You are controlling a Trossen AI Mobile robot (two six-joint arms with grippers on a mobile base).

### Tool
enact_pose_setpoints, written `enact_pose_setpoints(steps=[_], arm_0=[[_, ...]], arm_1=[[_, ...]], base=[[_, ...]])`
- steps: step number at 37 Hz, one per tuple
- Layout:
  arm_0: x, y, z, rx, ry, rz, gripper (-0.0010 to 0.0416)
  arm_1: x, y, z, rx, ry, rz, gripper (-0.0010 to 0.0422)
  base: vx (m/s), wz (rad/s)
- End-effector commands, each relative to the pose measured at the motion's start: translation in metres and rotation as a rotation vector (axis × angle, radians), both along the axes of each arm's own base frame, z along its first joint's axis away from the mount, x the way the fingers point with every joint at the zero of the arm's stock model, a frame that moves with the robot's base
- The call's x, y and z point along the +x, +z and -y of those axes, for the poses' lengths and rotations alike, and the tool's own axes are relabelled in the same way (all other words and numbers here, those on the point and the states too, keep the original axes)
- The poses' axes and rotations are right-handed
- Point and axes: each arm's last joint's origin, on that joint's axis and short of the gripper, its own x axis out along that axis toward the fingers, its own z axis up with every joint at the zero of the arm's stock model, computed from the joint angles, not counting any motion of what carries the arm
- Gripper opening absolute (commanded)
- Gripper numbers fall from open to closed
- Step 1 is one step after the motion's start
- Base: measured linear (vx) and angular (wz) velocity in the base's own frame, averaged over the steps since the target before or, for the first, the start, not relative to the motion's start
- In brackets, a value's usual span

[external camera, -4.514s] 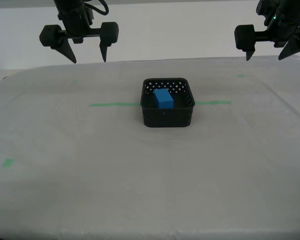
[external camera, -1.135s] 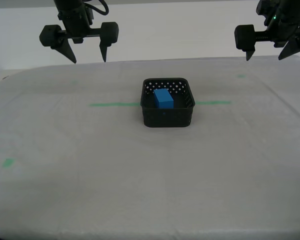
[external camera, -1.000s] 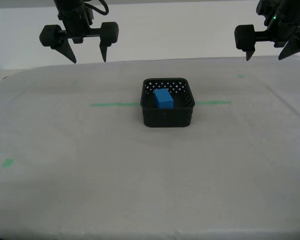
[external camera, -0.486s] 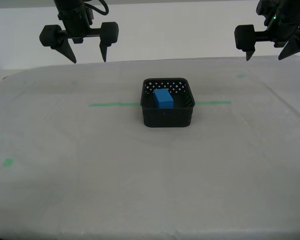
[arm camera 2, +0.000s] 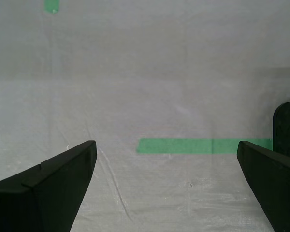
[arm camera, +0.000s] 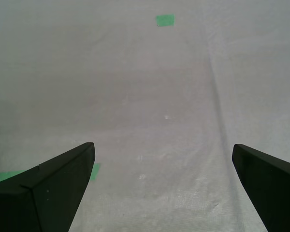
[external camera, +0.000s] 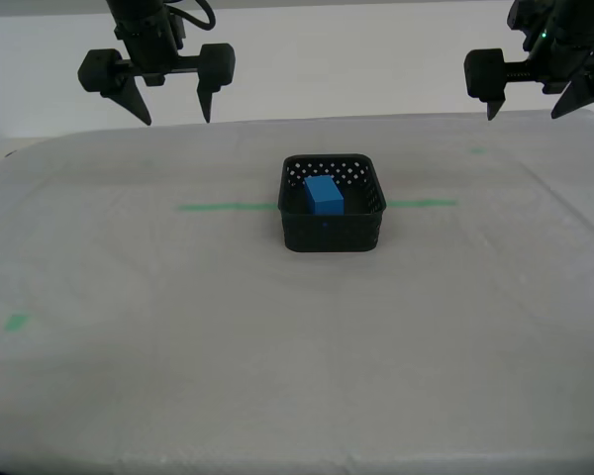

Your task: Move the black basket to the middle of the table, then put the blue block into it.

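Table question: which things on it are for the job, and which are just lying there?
For the job:
- black basket, in the middle of the table
- blue block, already sitting inside the basket

Just lying there:
- long green tape line, running under the basket
- small green tape mark, near the table's edge on the exterior view's left

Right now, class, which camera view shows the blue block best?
The exterior view: the blue block sits fully visible inside the black basket. The second wrist view catches only a dark edge, probably the basket, no block. The first wrist view shows neither.
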Motion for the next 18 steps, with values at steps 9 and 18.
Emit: enact_pose_setpoints(steps=[9, 18], arm_0=[[-0.0001, 0.0003, -0.0002, -0.001, -0.001, 0.001, 0.0399], [-0.0001, 0.0003, -0.0002, -0.001, -0.001, 0.001, 0.0399]], arm_1=[[0.0, 0.0002, -0.0001, 0.004, -0.002, 0.001, 0.04], [0.0, 0.0002, -0.0001, 0.004, -0.002, 0.001, 0.04]], base=[[0.0, 0.0], [0.0, 0.0]])
